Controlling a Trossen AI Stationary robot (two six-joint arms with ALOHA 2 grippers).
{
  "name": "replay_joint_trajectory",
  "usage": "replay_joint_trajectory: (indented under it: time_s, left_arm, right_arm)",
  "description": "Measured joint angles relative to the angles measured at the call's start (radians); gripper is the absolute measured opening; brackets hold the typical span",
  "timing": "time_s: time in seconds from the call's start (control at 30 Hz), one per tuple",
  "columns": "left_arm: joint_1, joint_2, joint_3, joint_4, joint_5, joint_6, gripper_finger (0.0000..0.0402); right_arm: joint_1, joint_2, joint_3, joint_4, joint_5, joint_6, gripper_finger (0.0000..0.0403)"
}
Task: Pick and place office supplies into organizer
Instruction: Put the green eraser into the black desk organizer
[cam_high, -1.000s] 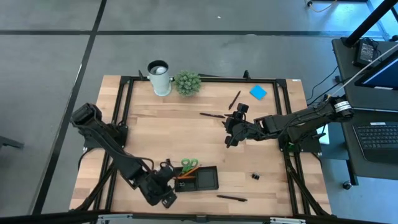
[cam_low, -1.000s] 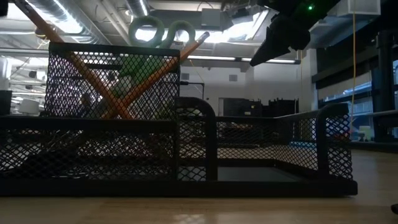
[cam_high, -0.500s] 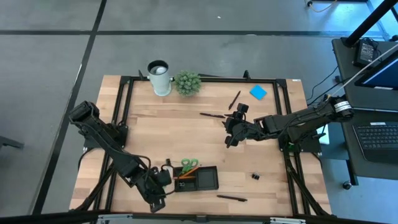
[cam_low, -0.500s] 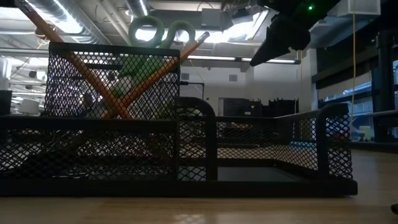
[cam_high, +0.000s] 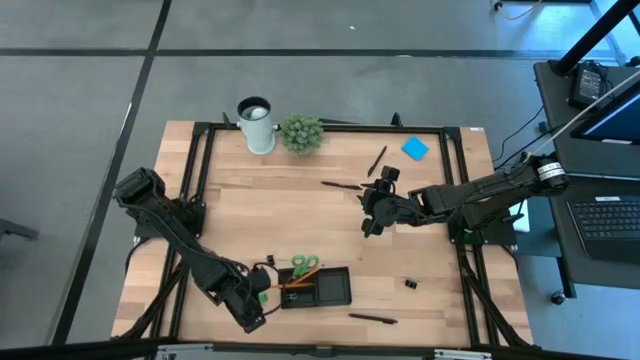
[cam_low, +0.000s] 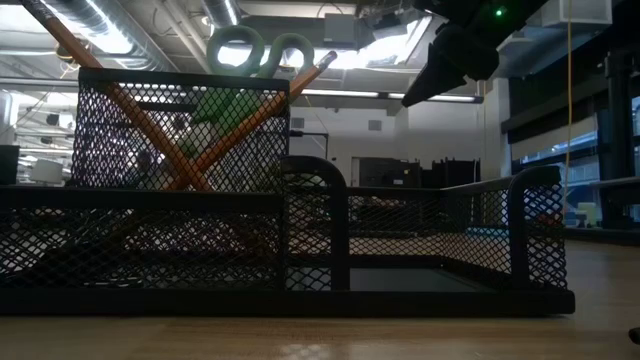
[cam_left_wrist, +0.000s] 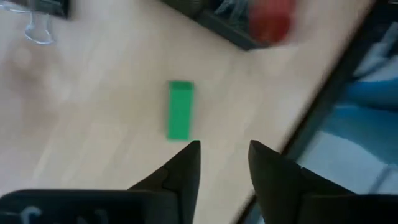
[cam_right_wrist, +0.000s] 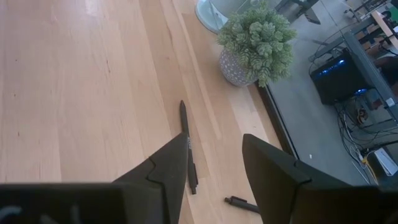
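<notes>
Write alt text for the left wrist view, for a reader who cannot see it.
A small green eraser lies flat on the light wooden table, just ahead of the left gripper, whose two dark fingers stand apart with nothing between them. A binder clip sits farther off, and the table's edge runs diagonally past the fingers.

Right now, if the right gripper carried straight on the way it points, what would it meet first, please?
Probably the black pen lying on the table just ahead of the open right gripper; the potted plant stands farther along, though depth is uncertain.
</notes>
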Motion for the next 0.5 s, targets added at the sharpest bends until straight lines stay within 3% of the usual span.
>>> replay_joint_trajectory:
  time_s: [0.2, 0.5]
  left_arm:
    - [-0.002, 0.088, -0.002, -0.005, -0.021, 0.033, 0.0156]
    - [-0.005, 0.167, -0.003, 0.000, -0.018, 0.005, 0.0160]
  right_arm:
    - [-0.001, 0.000, 0.000, 0.000, 0.000, 0.002, 0.0156]
    - [-0.002, 0.000, 0.000, 0.000, 0.000, 0.001, 0.0156]
